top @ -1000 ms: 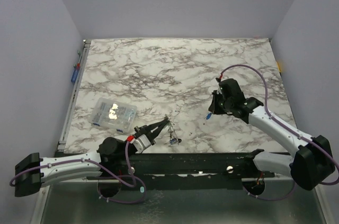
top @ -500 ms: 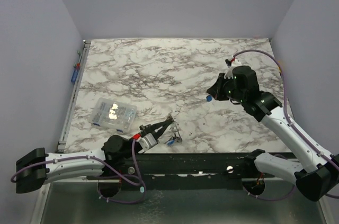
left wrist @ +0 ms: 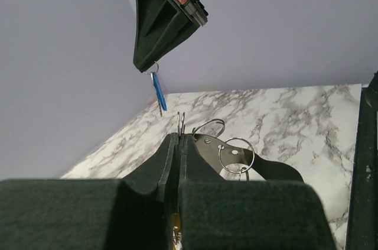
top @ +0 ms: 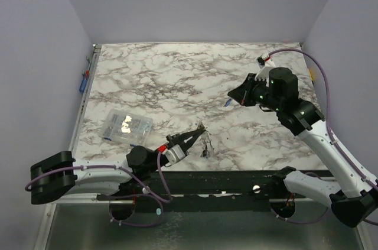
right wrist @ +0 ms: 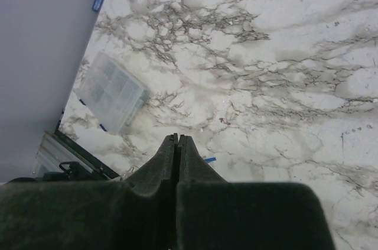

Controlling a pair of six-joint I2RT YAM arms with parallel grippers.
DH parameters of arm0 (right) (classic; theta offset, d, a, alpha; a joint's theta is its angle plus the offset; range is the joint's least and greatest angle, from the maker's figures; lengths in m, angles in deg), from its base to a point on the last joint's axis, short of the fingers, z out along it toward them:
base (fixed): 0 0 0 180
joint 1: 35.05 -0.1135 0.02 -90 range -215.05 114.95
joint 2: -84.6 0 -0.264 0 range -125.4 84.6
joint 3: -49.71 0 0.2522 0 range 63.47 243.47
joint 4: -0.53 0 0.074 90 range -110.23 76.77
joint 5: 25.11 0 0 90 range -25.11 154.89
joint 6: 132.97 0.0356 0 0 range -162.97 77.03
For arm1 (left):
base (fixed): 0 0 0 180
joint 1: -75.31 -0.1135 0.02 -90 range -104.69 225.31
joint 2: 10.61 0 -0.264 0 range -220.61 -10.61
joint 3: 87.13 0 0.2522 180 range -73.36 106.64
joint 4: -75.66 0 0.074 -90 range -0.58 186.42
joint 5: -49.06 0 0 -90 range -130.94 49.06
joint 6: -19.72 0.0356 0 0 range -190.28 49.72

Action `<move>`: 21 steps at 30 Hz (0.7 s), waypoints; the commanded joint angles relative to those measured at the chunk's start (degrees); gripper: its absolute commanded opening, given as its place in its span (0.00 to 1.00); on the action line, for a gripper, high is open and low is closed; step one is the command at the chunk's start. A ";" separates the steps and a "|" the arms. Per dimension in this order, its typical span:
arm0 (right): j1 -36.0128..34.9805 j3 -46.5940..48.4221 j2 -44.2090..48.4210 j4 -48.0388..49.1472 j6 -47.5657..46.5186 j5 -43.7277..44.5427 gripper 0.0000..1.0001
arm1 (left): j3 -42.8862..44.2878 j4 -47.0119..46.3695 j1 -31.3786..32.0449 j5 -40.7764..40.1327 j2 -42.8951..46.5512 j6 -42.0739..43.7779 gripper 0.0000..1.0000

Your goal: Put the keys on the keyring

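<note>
Pinching the keyring point(left wrist: 180, 122) in my left gripper point(left wrist: 179, 139), I have both pads pressed flat together on its thin wire. In the left wrist view a short stretch of that wire stands straight up out of the fingertips. Just right of the tips, two thin silvery loops point(left wrist: 236, 139) and a flat grey metal piece point(left wrist: 207, 143) with holes lie against the side of the finger. From above, this gripper points up and to the right over the near part of the desk point(top: 177, 72). The keyring's loops and flat metal piece hang below its tip. Farther right, the blue key point(left wrist: 157, 91) hangs with its long axis almost upright, its top on a little ring and its lower end tipped left.

A clear plastic case point(top: 126, 126) lies flat on the desk at the left, well apart from both grippers. The right wrist view shows it divided into compartments. The small things inside are lost in blur and glare.

The keyring sits right at my left fingertips. The blue key dangles from the very tip of my right gripper point(top: 233, 97), whose fingers are closed tight together on the key's little ring. In the left wrist view the key hangs above and just left of the upstanding wire, not touching it.
</note>
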 commanded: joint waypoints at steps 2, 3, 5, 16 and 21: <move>-0.10 2.45 1.72 2.44 1.58 -3.67 0.01 | 4.85 -16.39 0.26 2.27 -8.33 -1.06 0.00; -0.10 2.66 1.77 2.60 1.71 -3.92 0.01 | 5.42 -18.52 0.25 2.30 -10.69 -1.58 0.00; -0.03 2.80 2.14 3.24 1.94 -4.37 0.01 | 6.77 -22.95 0.26 1.96 -14.59 -2.88 0.00; -3.40 1.07 5.47 7.64 2.65 -1.39 0.01 | 17.26 -32.11 0.34 -0.31 -27.69 -7.91 0.00; -9.10 -0.21 6.79 7.83 0.64 6.21 0.01 | 20.59 -32.52 0.41 -0.17 -29.90 -7.63 0.00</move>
